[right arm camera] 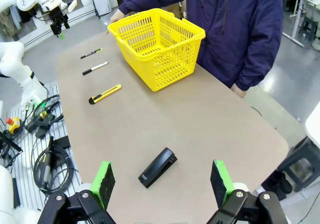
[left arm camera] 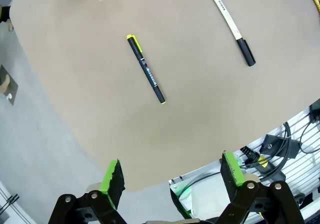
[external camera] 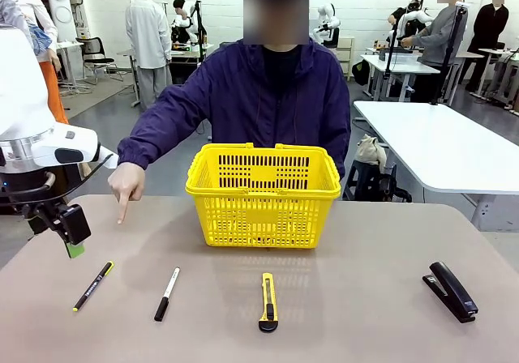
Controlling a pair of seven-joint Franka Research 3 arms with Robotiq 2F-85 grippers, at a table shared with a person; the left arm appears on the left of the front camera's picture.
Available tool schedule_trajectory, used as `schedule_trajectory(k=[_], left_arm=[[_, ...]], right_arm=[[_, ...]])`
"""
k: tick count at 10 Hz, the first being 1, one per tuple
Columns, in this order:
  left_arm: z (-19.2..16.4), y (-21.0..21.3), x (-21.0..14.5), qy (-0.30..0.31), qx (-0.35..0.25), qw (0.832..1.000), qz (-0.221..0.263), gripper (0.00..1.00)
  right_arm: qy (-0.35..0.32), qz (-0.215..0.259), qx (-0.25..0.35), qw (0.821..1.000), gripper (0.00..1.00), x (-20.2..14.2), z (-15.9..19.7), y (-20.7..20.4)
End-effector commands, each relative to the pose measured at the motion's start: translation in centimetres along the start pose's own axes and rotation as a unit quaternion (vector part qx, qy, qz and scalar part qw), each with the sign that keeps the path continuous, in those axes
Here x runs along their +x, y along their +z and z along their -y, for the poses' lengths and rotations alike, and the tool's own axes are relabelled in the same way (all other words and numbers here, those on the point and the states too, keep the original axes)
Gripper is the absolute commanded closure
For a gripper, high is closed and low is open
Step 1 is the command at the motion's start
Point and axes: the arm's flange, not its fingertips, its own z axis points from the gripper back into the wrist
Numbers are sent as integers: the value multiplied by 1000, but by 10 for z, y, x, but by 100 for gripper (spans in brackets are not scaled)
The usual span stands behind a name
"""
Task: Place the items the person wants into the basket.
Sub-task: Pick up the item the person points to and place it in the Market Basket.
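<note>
The slim black pen (external camera: 93,285) with yellow markings lies near the table's front left. The white marker (external camera: 167,293) with a black cap lies to its right. The person (external camera: 276,96) in a dark purple jacket points a finger (external camera: 122,211) down at the table left of the yellow basket (external camera: 263,193). My left gripper (external camera: 71,235) hangs open above the table's left edge, short of the pen (left arm camera: 145,69) and marker (left arm camera: 233,29). My right gripper (right arm camera: 162,180) is open short of the stapler (right arm camera: 157,167). The tape measure is out of view.
A yellow-and-black utility knife (external camera: 268,301) lies in front of the basket. A black stapler (external camera: 451,291) sits at the front right. Cables and gear (right arm camera: 47,154) lie on the slatted metal platform beside the table. Bare tabletop stretches between the items.
</note>
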Motion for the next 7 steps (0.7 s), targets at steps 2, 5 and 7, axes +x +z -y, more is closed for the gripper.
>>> schedule_trajectory(k=[2,5,7], left_arm=[[-1,2,0,2,7,1000,-4,0],[7,-29,1,37,13,999,2,0],[10,-59,2,68,15,998,6,0]], right_arm=[[9,18,1,1000,0,1,3,0],[9,18,1,1000,0,1,3,0],[9,18,1,1000,0,1,3,0]])
